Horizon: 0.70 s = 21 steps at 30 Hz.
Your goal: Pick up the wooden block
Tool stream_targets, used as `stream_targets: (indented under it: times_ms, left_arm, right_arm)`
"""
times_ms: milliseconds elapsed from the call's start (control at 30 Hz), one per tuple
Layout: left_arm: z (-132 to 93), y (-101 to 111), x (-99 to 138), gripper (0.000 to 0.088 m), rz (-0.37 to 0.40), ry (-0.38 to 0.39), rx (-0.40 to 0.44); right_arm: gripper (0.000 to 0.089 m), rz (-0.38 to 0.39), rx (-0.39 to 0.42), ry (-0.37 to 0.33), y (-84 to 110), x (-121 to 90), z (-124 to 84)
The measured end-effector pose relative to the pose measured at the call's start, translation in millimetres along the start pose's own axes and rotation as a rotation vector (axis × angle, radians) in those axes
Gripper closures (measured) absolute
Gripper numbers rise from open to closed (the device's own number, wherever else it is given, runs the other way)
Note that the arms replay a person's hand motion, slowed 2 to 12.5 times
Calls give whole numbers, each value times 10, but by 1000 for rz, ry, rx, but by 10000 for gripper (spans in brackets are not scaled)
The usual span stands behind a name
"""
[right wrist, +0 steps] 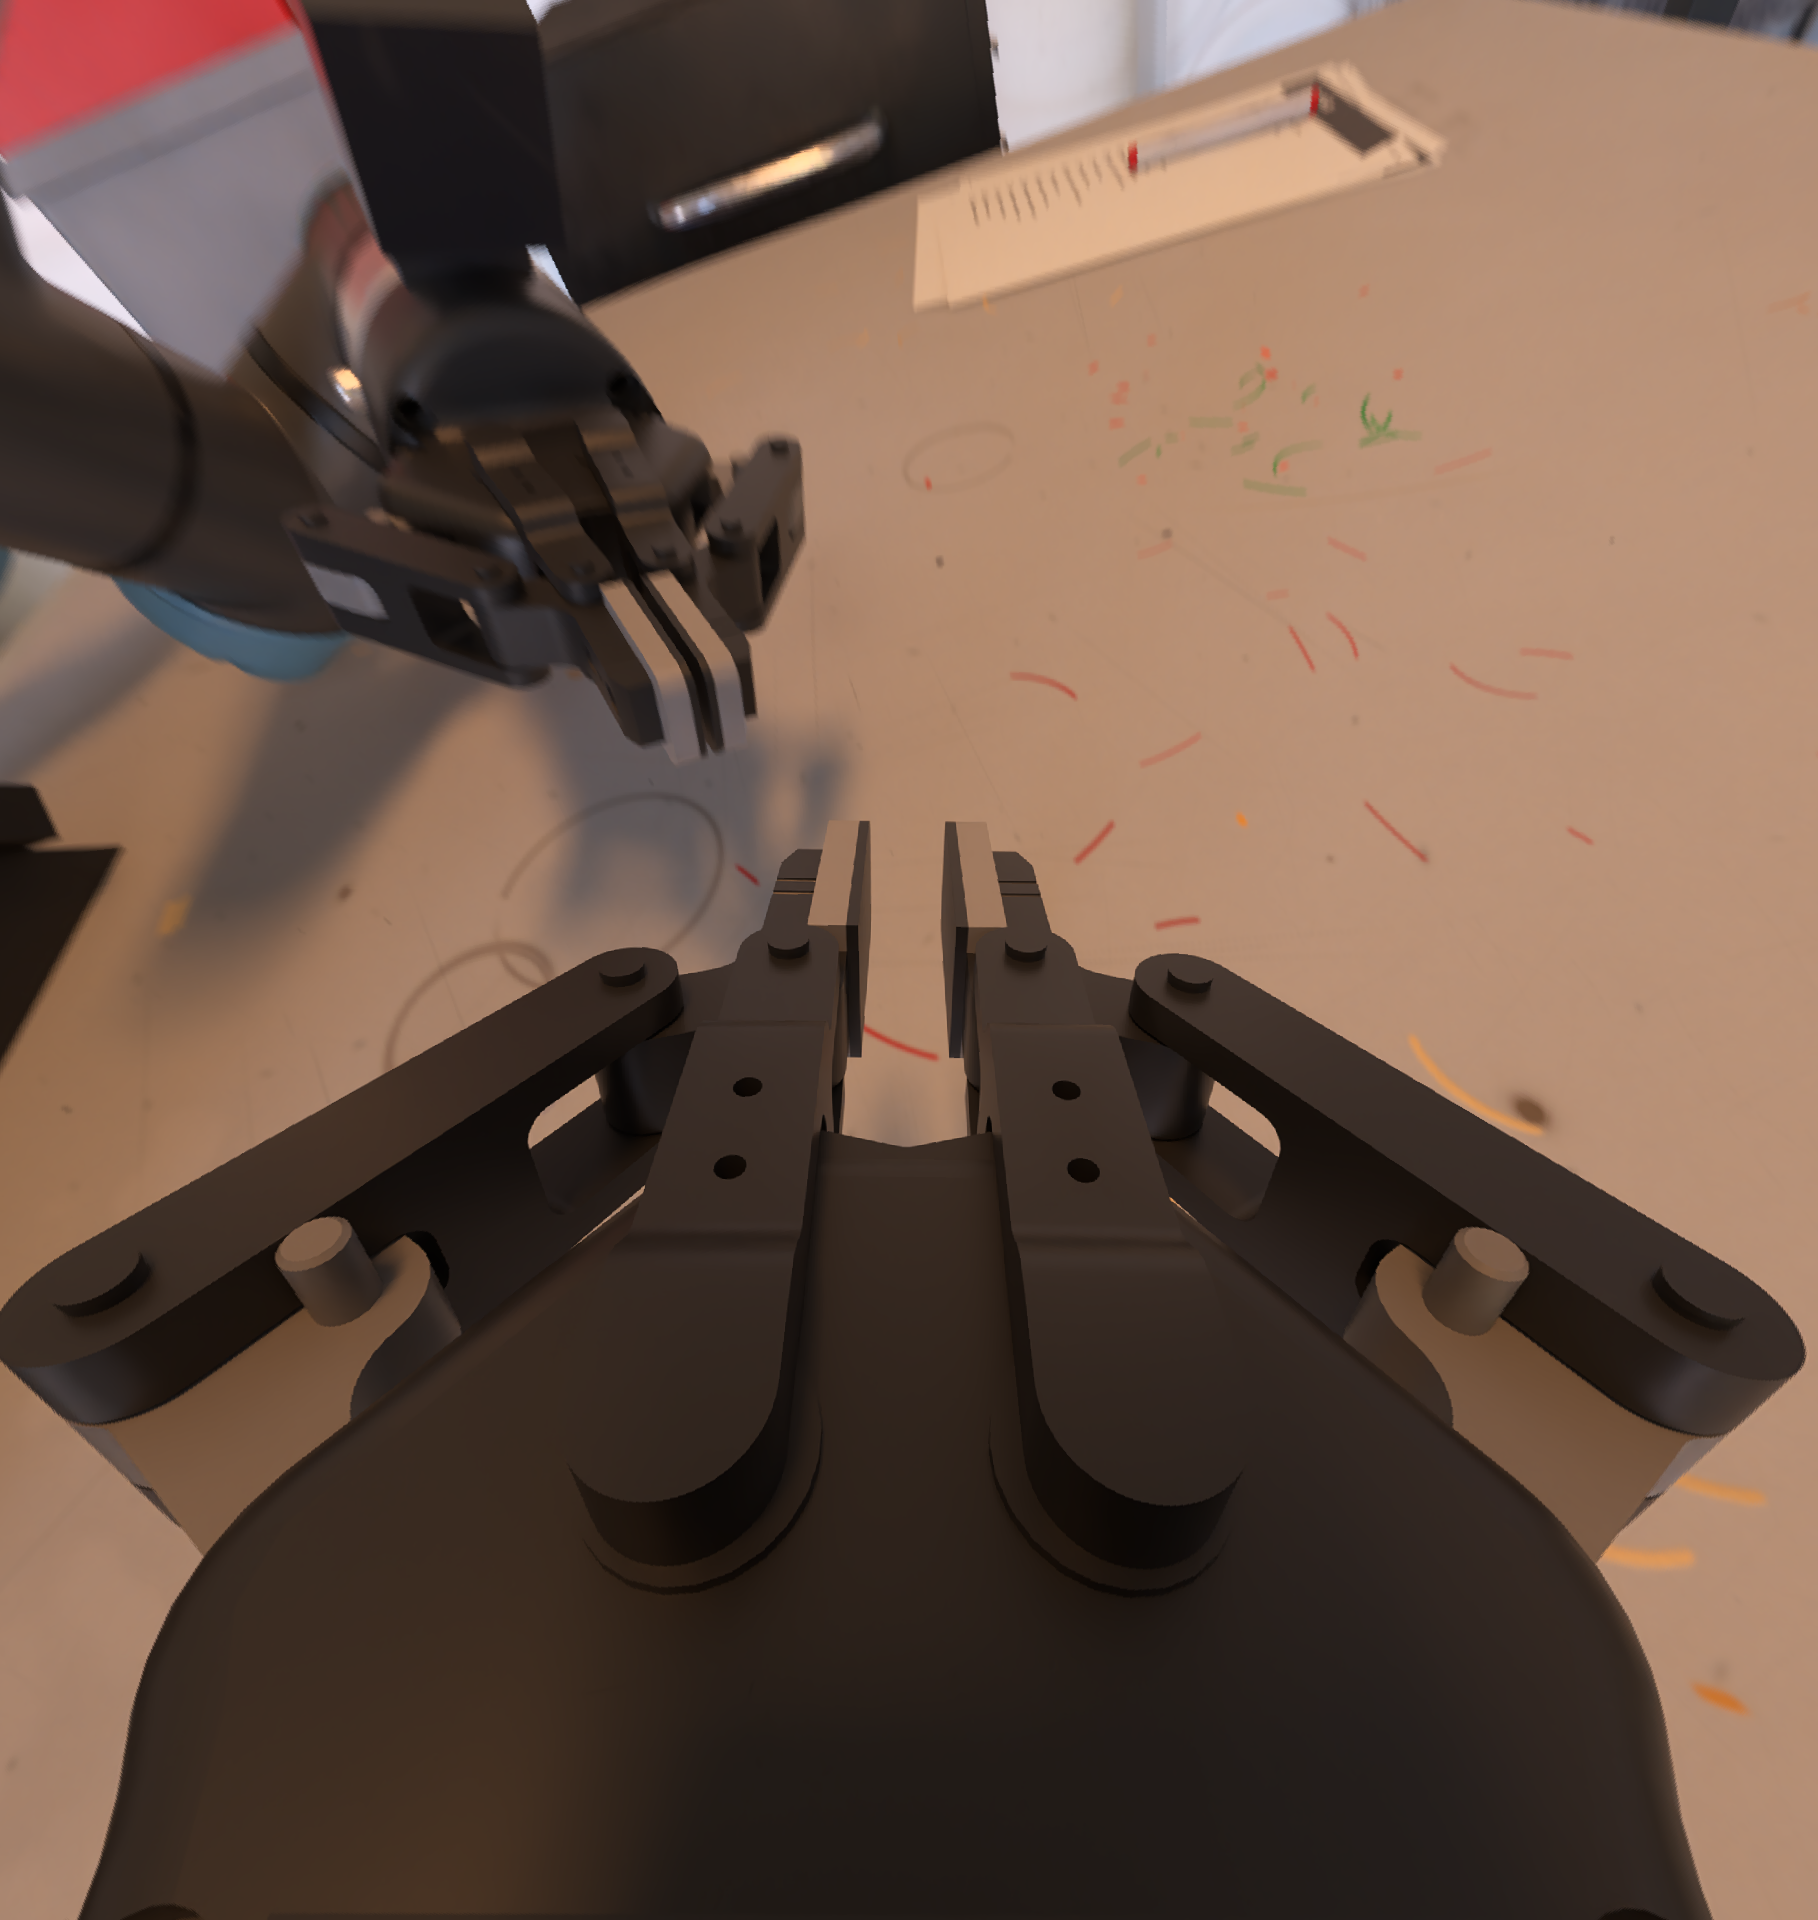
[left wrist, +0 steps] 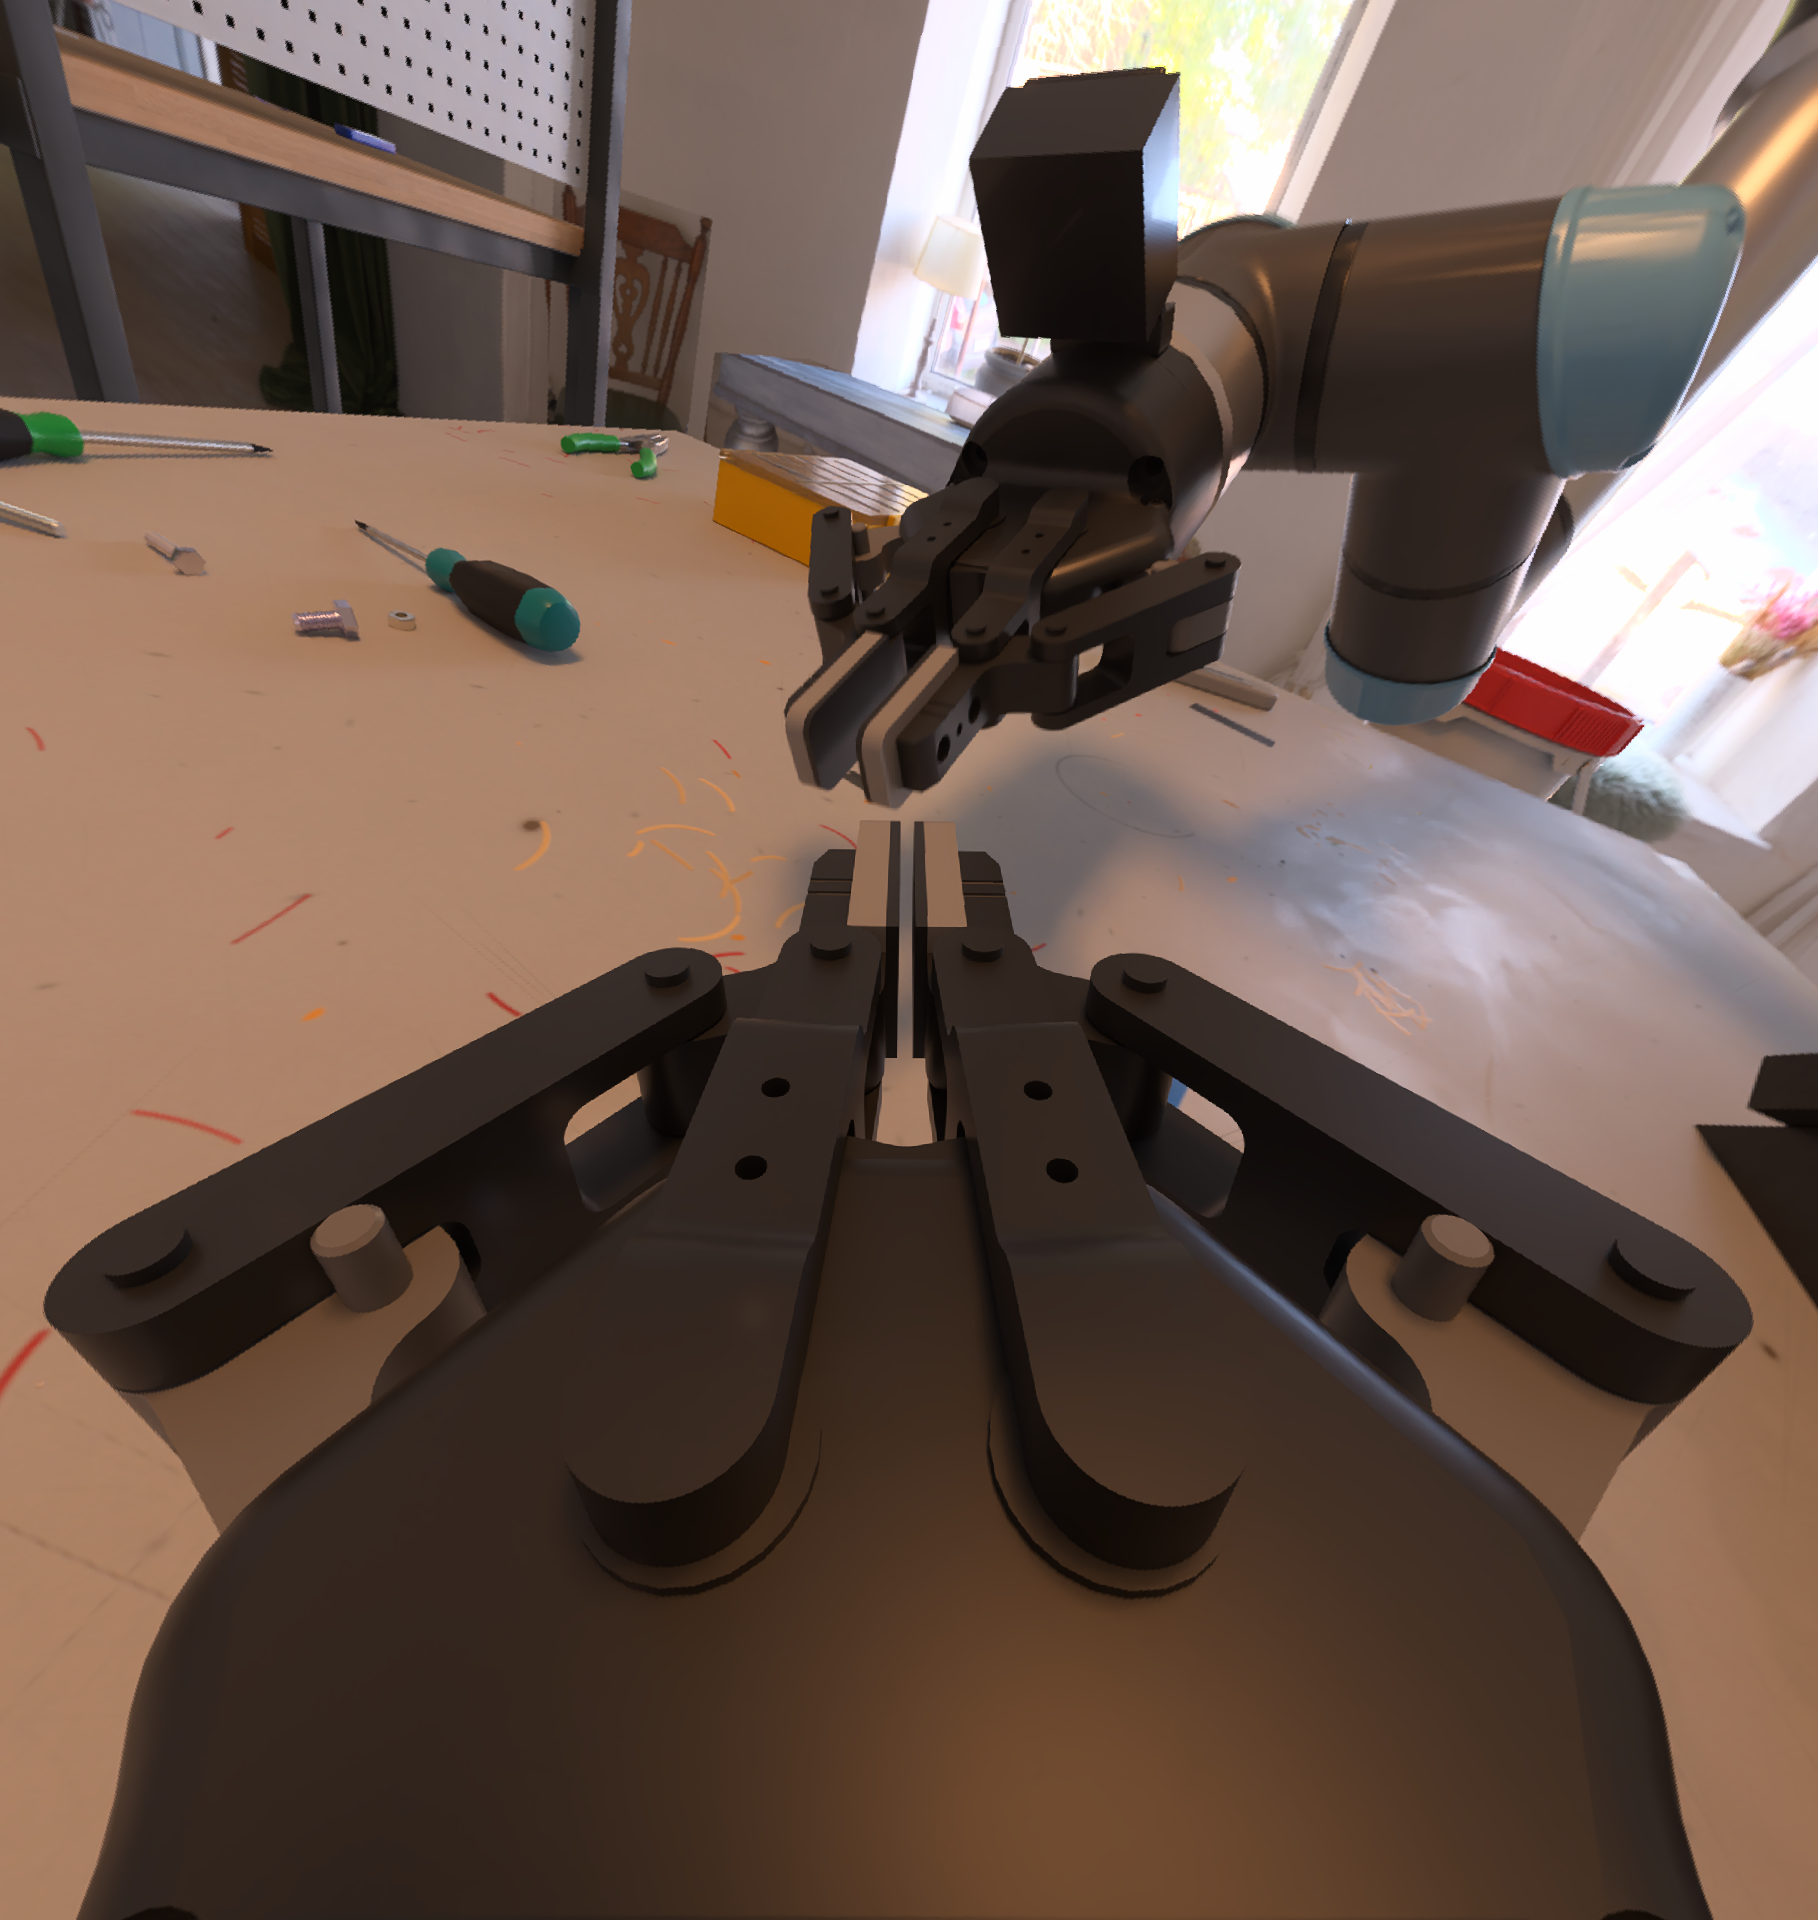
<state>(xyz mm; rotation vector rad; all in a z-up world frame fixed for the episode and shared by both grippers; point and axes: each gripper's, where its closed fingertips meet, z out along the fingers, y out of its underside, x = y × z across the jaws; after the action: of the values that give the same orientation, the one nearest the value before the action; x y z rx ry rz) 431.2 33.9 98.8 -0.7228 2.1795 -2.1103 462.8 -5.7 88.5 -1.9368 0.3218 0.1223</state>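
No plain wooden block shows clearly in either view. A yellow-sided box-shaped thing with a planked top (left wrist: 780,499) sits on the table behind the right gripper, partly hidden by it. My left gripper (left wrist: 906,831) hovers low over the table with its pads almost touching and nothing between them; it also shows in the right wrist view (right wrist: 707,743). My right gripper (right wrist: 906,831) has a narrow gap between its pads and is empty. In the left wrist view the right gripper (left wrist: 853,779) points down at the table just ahead of the left fingertips.
Two green-handled screwdrivers (left wrist: 500,603) (left wrist: 43,434), bolts (left wrist: 325,620) and green pliers (left wrist: 614,449) lie at the far left. A red-lidded container (left wrist: 1554,707) stands by the window. Papers with a pen (right wrist: 1175,177) and a black drawer front (right wrist: 770,156) lie beyond. A dark flat object (left wrist: 1798,1143) is at the table edge.
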Motion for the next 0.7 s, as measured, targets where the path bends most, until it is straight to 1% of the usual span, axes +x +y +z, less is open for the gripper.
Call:
stream_targets:
  times_ms: [167, 333, 467, 600, 700]
  left_arm:
    - [-3, 45, -9, 860, 83, -5, -27]
    - [-3, -4, 48, 860, 151, 38, 3]
    - [-10, -34, 54, 860, 173, 69, 22]
    - [-23, -77, 127, 860, 210, 140, 58]
    - [-33, -97, 155, 860, 236, 171, 79]
  right_arm:
    - [742, -67, -176, 66, 339, 131, 91]
    - [732, -141, -284, 108, 517, 217, 192]
    - [738, -179, -328, 105, 572, 243, 238]
    - [752, -206, -340, 83, 580, 251, 262]
    - [762, -221, -347, 68, 590, 261, 268]
